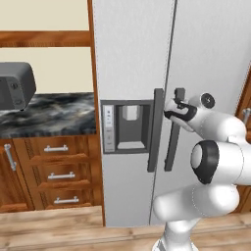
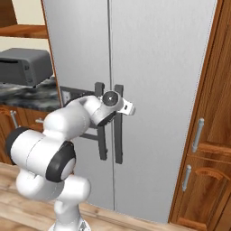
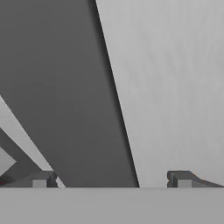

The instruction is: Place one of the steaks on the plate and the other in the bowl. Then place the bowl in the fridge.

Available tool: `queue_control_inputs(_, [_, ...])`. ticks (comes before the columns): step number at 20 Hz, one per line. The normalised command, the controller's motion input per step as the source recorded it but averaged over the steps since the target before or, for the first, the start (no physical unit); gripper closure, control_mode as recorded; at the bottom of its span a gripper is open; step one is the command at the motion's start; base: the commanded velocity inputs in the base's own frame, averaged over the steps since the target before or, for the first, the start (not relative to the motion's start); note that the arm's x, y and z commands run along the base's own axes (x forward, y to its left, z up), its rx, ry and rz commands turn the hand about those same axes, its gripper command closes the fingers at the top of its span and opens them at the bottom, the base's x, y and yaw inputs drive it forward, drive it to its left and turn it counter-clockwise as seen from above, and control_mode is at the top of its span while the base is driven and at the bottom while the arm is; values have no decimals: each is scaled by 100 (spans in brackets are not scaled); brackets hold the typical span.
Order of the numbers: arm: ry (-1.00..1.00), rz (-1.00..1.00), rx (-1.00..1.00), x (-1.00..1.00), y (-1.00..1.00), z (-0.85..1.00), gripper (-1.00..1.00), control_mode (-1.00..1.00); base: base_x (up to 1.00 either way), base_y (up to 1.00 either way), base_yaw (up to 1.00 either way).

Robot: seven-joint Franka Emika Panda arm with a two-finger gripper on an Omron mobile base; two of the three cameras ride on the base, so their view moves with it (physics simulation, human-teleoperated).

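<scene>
The white arm's two-finger gripper is pressed up close to the tall silver-grey side-by-side fridge, its fingers spread wide and holding nothing. In the hand view a dark grey vertical bar, the right door's handle, runs up between the two tips, nearer the left tip than the right one, with pale door panel behind it. The handle's long axis stands upright on the door; in the hand view it slants because the hand is rolled. From the left base view the hand sits at the upper part of that right handle, just beside the seam between the doors. My judgement: the coming move depends on the bar lying squarely between the tips, so a close would pinch it across its narrow width before pulling.

Count: one fridge, two doors, two dark vertical handles, one water dispenser panel in the left door. On the marbled dark countertop to the left stands one grey toaster oven.
</scene>
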Motion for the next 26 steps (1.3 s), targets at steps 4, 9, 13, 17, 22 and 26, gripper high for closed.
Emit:
queue_control_inputs(4, [-17,0,0,78,0,-49,-100,-100,0,0,0])
queue_control_inputs(9, [-14,0,0,91,0,-52,100,-100,0,0,0])
queue_control_inputs(13, [0,0,0,44,0,-4,100,-100,0,0,0])
queue_control_inputs(17, [0,0,0,-2,0,0,100,-100,0,0,0])
queue_control_inputs(22, [4,6,0,-10,0,4,100,-100,0,0,0])
queue_control_inputs(26, [10,8,0,-3,-8,18,100,-100,0,0,0])
